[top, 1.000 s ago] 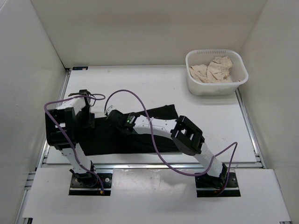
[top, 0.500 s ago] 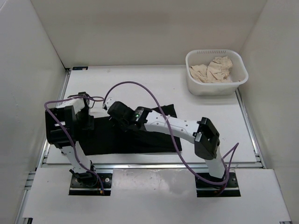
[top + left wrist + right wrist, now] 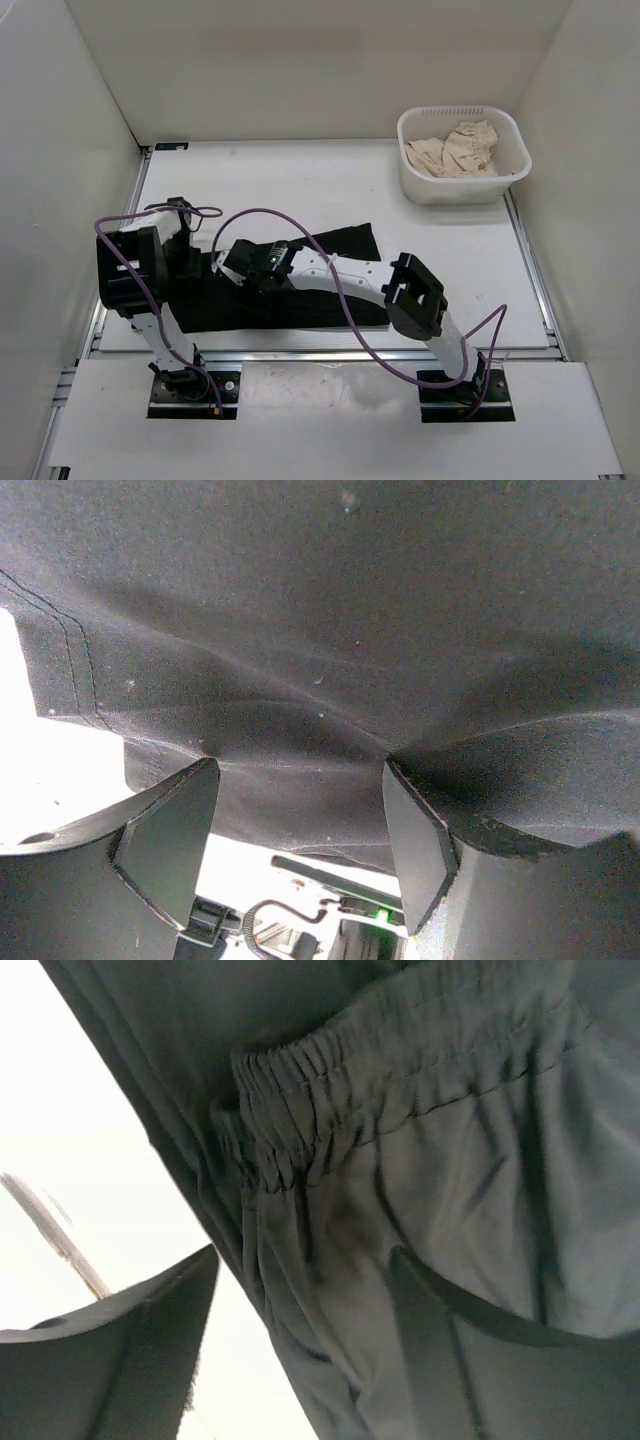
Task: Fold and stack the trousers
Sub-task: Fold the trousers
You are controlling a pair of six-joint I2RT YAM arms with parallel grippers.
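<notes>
The black trousers (image 3: 340, 250) lie flat across the near half of the table. Their left end is under both grippers. My right gripper (image 3: 226, 270) reaches far left over that end. In the right wrist view it (image 3: 300, 1340) is open, and the gathered elastic waistband (image 3: 330, 1080) and the cloth's edge lie between and beyond its fingers (image 3: 150, 1350). My left gripper (image 3: 192, 262) hangs over the trousers' left edge. Seen from the left wrist, the left gripper (image 3: 300, 825) is also open, with wrinkled black cloth (image 3: 330, 630) and a stitched hem ahead of it.
A white plastic basket (image 3: 462, 190) holding a beige cloth garment (image 3: 455, 150) stands at the back right. White walls close in the table (image 3: 300, 180) on three sides. Purple cables loop over both arms.
The right arm pulled its gripper nearer and higher over the trousers' left end, and its jaws came apart. The left arm has stayed where it was.
</notes>
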